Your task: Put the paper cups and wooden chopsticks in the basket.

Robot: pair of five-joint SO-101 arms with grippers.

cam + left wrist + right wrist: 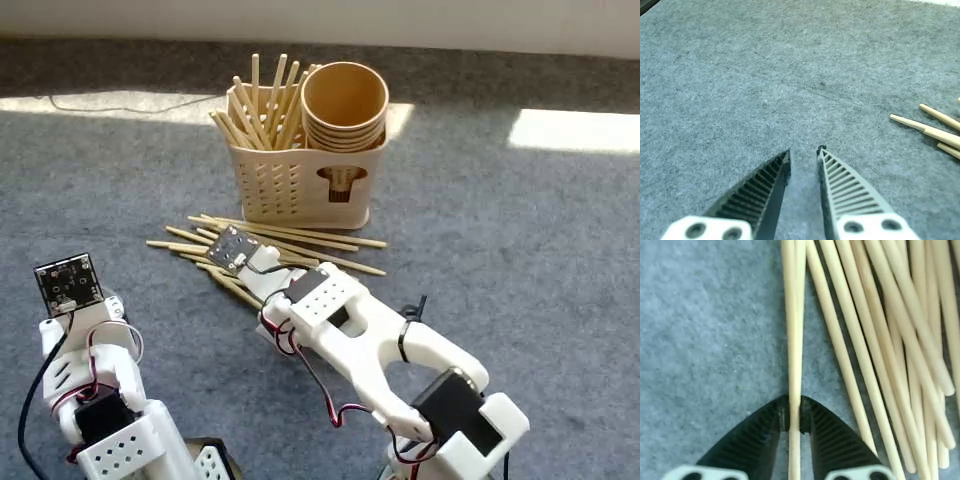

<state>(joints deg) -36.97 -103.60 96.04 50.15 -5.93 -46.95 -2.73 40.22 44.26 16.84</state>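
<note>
Wooden chopsticks lie fanned on worktop just in front of basket, which holds the paper cups plus more sticks. Right gripper: jaws pinching the pile's edge stick, prob. as easiest to separate. Left gripper: jaws slightly spread, nothing between, parked aside, clear of the work.
</note>
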